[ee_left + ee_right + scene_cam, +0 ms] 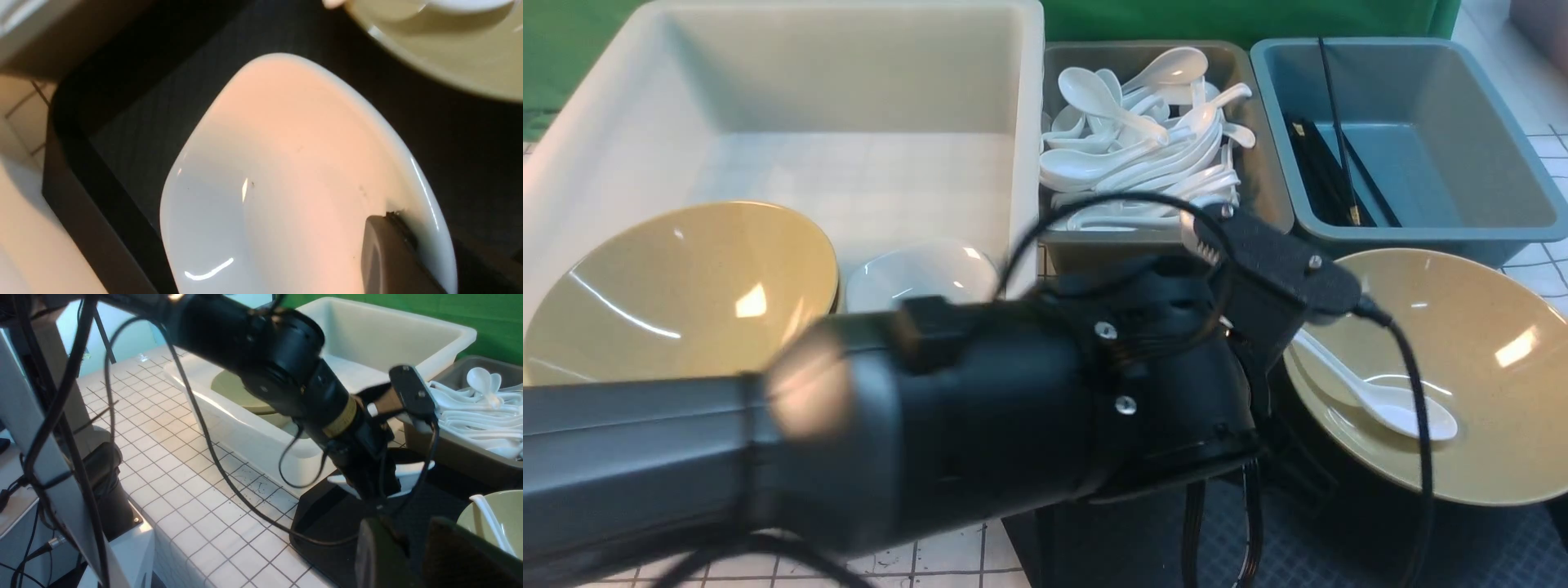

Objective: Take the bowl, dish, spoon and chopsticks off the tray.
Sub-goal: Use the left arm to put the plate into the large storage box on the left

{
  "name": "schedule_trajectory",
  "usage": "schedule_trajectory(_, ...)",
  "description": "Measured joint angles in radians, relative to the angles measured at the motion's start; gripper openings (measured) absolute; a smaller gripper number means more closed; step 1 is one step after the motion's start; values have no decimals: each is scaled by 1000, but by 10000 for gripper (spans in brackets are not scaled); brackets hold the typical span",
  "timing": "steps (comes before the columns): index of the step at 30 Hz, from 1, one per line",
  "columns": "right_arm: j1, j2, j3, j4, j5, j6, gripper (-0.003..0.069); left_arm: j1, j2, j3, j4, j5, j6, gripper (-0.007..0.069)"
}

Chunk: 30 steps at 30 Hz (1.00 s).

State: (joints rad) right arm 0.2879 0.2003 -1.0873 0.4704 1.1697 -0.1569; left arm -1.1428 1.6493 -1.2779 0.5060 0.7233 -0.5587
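In the left wrist view the white dish (286, 175) is held above the dark tray (135, 134). My left gripper (402, 222) is shut on the dish's rim, with one finger (388, 253) inside and the other hidden below. The front view hides that dish behind my left arm. The mustard bowl (1486, 359) sits on the tray (1339, 539) at the right, with the white spoon (1388, 404) lying inside it. My right gripper (412, 547) hovers partly open off the tray's near side, holding nothing. Black chopsticks (1331, 163) lie in the blue-grey bin.
A large white tub (768, 98) at the back left holds another mustard bowl (678, 286) and a white dish (923, 273). A grey bin (1262, 147) full of white spoons stands behind the tray. Beside it is the blue-grey bin (1445, 147). Cables hang from my left arm.
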Motion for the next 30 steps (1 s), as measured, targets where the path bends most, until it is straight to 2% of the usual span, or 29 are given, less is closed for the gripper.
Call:
schedule_trajectory(7, 0, 0, 0, 9, -5, 0, 165, -38, -152, -8, 16, 15, -1, 15)
schedule_trajectory(11, 0, 2, 0, 10, -12, -4, 165, -24, -253, -50, 50, 110, 40, 15)
schedule_trajectory(14, 0, 19, 0, 15, -12, -19, 165, 68, -334, -60, 26, 201, 154, 15)
schedule_trajectory(18, 0, 41, 0, 21, -12, -42, 165, 228, -384, -56, -86, 263, 337, 15)
schedule_trajectory(19, 0, 45, 0, 23, -12, -52, 165, 301, -391, -48, -130, 261, 428, 15)
schedule_trajectory(20, 0, 46, 0, 24, -12, -55, 165, 311, -391, -46, -136, 260, 442, 15)
schedule_trajectory(22, 0, 55, 0, 30, -12, -73, 165, 441, -387, -3, -220, 216, 611, 15)
schedule_trajectory(23, 0, 56, 0, 31, -12, -79, 165, 475, -380, 13, -245, 195, 673, 15)
schedule_trajectory(27, 0, 58, 0, 32, -15, -85, 165, 547, -332, 91, -331, 127, 895, 15)
schedule_trajectory(30, 0, 58, 0, 33, -15, -86, 165, 577, -296, 114, -363, 89, 992, 15)
